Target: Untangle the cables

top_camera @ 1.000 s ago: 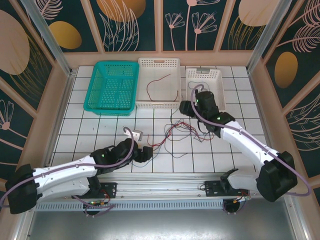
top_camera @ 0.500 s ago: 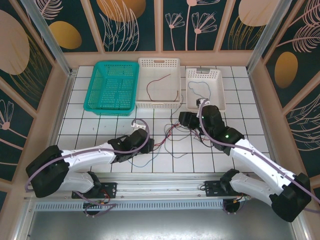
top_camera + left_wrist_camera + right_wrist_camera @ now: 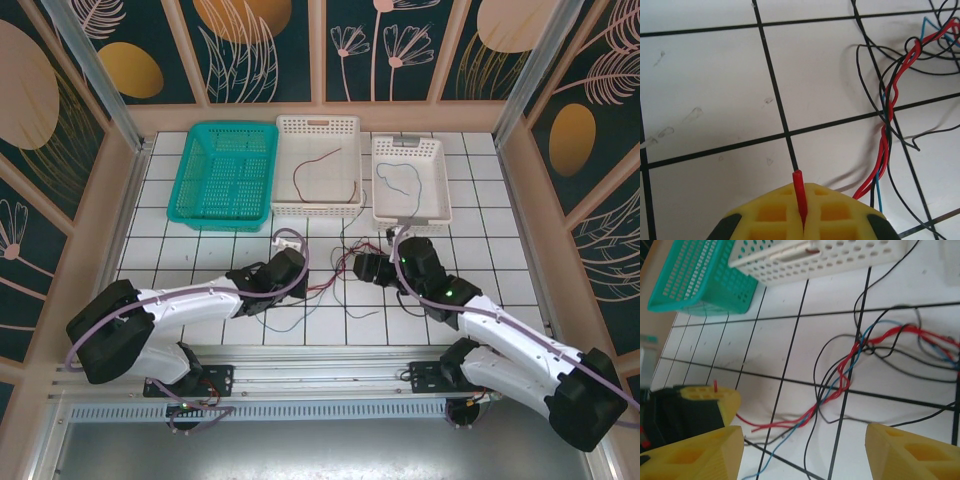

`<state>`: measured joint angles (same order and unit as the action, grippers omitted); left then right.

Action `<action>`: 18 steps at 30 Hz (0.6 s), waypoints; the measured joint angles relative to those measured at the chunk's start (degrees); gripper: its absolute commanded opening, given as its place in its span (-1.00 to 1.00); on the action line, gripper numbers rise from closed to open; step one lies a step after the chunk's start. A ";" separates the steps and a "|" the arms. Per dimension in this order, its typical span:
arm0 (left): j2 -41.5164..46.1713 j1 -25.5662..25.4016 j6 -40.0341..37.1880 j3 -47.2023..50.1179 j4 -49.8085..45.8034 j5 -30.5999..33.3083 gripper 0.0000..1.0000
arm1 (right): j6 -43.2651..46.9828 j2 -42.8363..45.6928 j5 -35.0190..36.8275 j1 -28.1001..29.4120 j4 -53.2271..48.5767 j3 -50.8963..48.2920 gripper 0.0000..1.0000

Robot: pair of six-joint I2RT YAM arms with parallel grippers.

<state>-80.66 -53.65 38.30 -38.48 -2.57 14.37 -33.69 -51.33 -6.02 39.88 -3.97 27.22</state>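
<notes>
Both arms have swung inward: the left gripper (image 3: 803, 210) now clamps the end of a red cable (image 3: 799, 185), the right gripper (image 3: 805, 452) gapes above the cables (image 3: 850, 365) tangled at the centre of the tiled table (image 3: 190, 250), baskets (image 3: 318, 125) at twelve o'clock.

Three baskets stood in a row along the far edge of the table (image 3: 180, 255): left basket (image 3: 228, 180), middle basket (image 3: 316, 210), right basket (image 3: 412, 214). A single cable (image 3: 320, 160) lay in the middle basket, another cable (image 3: 400, 180) in the right. The tangled cables (image 3: 345, 265) lay before them at mid-table, between the left gripper (image 3: 298, 280) and the right gripper (image 3: 362, 266).
</notes>
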 measured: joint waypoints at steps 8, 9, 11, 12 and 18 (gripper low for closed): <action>6.97 0.04 1.20 -0.07 -0.46 0.00 -1.00 | -2.19 -1.77 -3.17 1.46 5.66 -5.29 0.21; 8.55 0.04 1.46 -0.13 -0.48 0.02 -1.00 | -2.29 -2.67 -3.34 2.12 6.58 -5.44 0.20; 11.17 0.04 2.10 -0.63 -0.63 0.02 -1.00 | -2.40 -4.76 -3.82 3.28 8.68 -5.49 0.19; 12.39 0.04 2.40 -1.01 -0.66 0.00 -1.00 | -2.36 -6.19 -4.22 3.87 10.03 -5.49 0.18; 16.68 0.04 3.80 -3.67 -0.92 -0.04 -1.00 | -2.29 -12.66 -5.25 6.75 16.63 -5.49 0.15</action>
<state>-63.99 -53.60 42.11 -42.15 -3.49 14.33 -35.99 -63.99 -11.27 46.63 12.67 21.74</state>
